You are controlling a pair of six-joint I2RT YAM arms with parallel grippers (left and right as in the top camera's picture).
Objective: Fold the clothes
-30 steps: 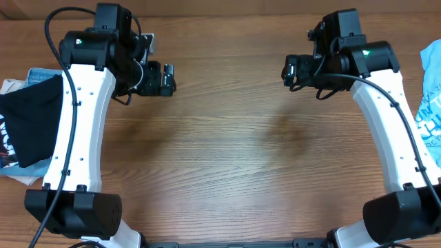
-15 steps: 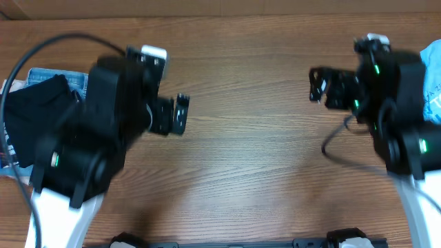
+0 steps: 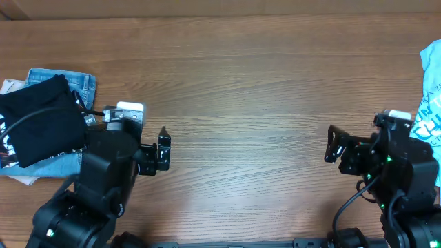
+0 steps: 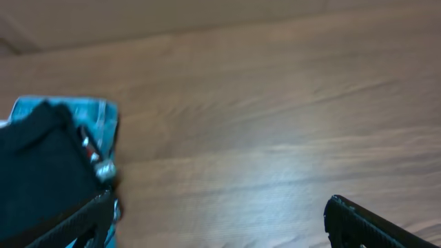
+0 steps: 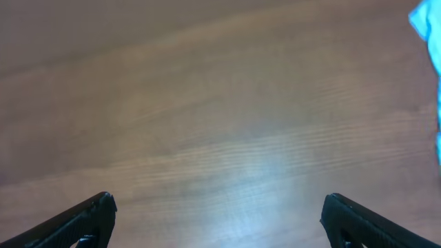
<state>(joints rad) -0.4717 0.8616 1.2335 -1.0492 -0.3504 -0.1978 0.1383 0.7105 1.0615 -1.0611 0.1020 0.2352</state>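
A folded black garment tops a pile of clothes at the table's left edge. The left gripper, spread wide and empty, is nearer, pointing away rightward. The right gripper, equally spread and empty, is well apart.

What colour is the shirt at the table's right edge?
The shirt is light blue with printed lettering; it shows best in the overhead view.

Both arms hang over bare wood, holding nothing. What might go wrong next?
The pile of clothes sits stacked at the table's left edge; the open left end effector may pinch several layers together. The light-blue printed shirt lies beside the right arm; the open right end effector might snag it when swinging.
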